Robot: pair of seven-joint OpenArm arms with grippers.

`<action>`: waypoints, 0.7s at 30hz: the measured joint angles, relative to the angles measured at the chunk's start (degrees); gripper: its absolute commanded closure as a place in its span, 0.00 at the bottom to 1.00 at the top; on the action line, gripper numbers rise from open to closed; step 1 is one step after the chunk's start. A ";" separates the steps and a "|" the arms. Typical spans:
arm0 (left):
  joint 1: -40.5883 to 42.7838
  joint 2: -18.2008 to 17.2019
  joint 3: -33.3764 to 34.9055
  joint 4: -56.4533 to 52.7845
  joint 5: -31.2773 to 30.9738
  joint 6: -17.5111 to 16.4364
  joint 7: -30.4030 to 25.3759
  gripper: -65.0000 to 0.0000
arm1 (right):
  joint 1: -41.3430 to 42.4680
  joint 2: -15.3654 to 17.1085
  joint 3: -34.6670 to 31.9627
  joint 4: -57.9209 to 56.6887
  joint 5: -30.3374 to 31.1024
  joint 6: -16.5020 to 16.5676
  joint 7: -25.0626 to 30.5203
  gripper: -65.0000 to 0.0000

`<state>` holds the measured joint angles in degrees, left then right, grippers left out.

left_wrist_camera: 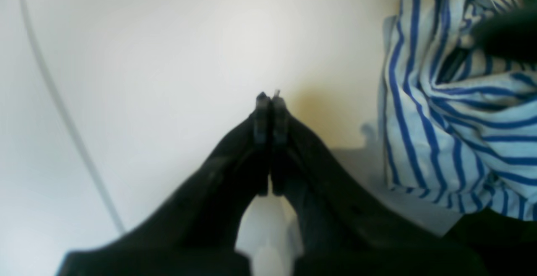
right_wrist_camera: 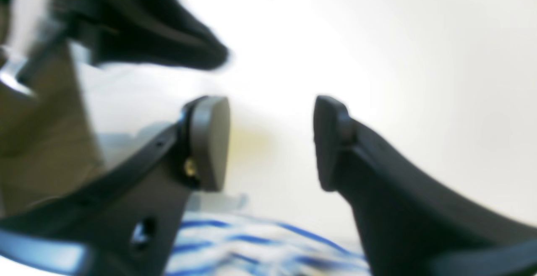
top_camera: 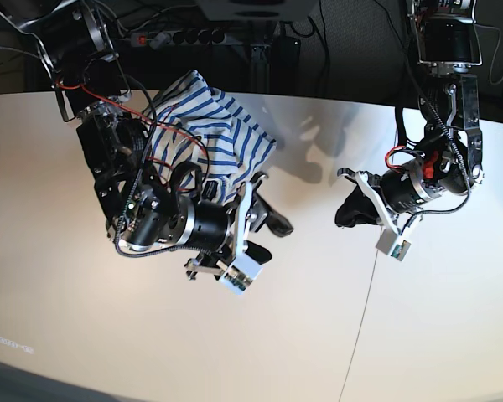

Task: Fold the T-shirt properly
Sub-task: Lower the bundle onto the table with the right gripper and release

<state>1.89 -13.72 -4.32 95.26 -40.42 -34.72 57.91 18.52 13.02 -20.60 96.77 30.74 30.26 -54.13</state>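
Note:
The T-shirt [top_camera: 208, 132], cream-white with thin blue stripes, lies crumpled in a heap at the back left of the white table [top_camera: 318, 335]. It fills the right edge of the left wrist view [left_wrist_camera: 461, 121] and shows blurred along the bottom of the right wrist view [right_wrist_camera: 251, 242]. My right gripper [right_wrist_camera: 270, 141] is open, nothing between its pads, just past the heap's near edge [top_camera: 268, 233]. My left gripper [left_wrist_camera: 268, 97] is shut and empty, hovering over bare table to the right of the shirt [top_camera: 348, 213].
A seam line [top_camera: 365, 310] runs down the table surface. Dark cables and a power strip [top_camera: 193, 35] sit behind the table's far edge.

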 measured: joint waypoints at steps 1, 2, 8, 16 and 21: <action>0.00 -0.33 -0.44 0.00 -0.39 -0.02 0.63 1.00 | 0.68 0.04 1.64 0.04 -0.33 0.00 -2.08 0.83; 0.02 -0.46 -0.70 0.00 -0.46 -0.02 0.87 1.00 | 1.27 0.35 3.26 0.04 0.09 0.00 -3.63 1.00; 0.96 -1.22 -0.79 0.00 -1.22 -0.31 1.18 1.00 | 1.16 9.27 8.76 0.15 11.06 0.09 -5.40 1.00; 1.36 -1.20 -0.79 0.00 -1.11 -0.39 1.25 1.00 | -4.52 21.14 8.72 3.76 24.39 0.33 -11.23 1.00; 1.31 -1.20 -0.79 0.00 -1.20 -0.44 1.25 1.00 | -9.86 21.38 8.50 3.72 24.92 0.33 -11.78 1.00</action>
<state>3.20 -14.92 -5.10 95.26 -41.63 -35.16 59.16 8.67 34.39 -12.10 100.49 55.66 30.59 -65.91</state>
